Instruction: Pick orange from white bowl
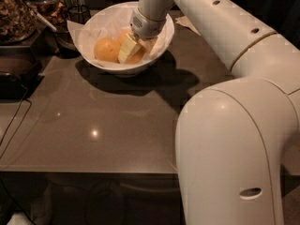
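The white bowl (92, 60), lined with crumpled white paper, stands at the far middle of the dark table. Three oranges lie in it: one at the left (106, 49), one at the back (123, 35), and one at the right (138, 56). My gripper (138, 49) reaches down into the bowl from above. Its pale fingers (127, 49) sit on either side of the right orange. The orange rests low in the bowl, partly hidden by the fingers.
My white arm (225, 41) crosses the right half of the view, with its large base (229, 158) in front. Dark containers and a snack jar (18, 13) stand at the far left. A crumpled paper (187, 25) lies right of the bowl. A black cable (14, 121) hangs at the left edge.
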Available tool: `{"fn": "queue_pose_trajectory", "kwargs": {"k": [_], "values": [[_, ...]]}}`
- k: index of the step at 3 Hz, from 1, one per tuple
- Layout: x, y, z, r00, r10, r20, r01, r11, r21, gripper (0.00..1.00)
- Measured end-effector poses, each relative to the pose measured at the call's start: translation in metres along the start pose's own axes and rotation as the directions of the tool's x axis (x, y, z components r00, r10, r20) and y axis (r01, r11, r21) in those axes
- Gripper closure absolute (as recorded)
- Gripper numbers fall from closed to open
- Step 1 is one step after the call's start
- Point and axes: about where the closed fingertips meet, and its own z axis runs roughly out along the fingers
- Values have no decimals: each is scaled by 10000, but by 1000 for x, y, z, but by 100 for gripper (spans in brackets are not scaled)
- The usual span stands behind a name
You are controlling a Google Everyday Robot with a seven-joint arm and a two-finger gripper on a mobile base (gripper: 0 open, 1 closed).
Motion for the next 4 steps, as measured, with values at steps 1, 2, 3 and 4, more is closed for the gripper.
{"fn": "queue_pose_trajectory", "kwargs": {"k": [1, 2, 3, 4], "values": [[0, 1, 12, 10000, -36, -82, 35, 10000, -68, 39], [0, 4, 16, 9998, -113, -153, 112, 9999, -81, 44], [0, 4, 16, 9998, -113, -153, 112, 9999, -81, 61], [0, 4, 16, 9998, -116, -150, 114, 9999, -84, 85]]}}
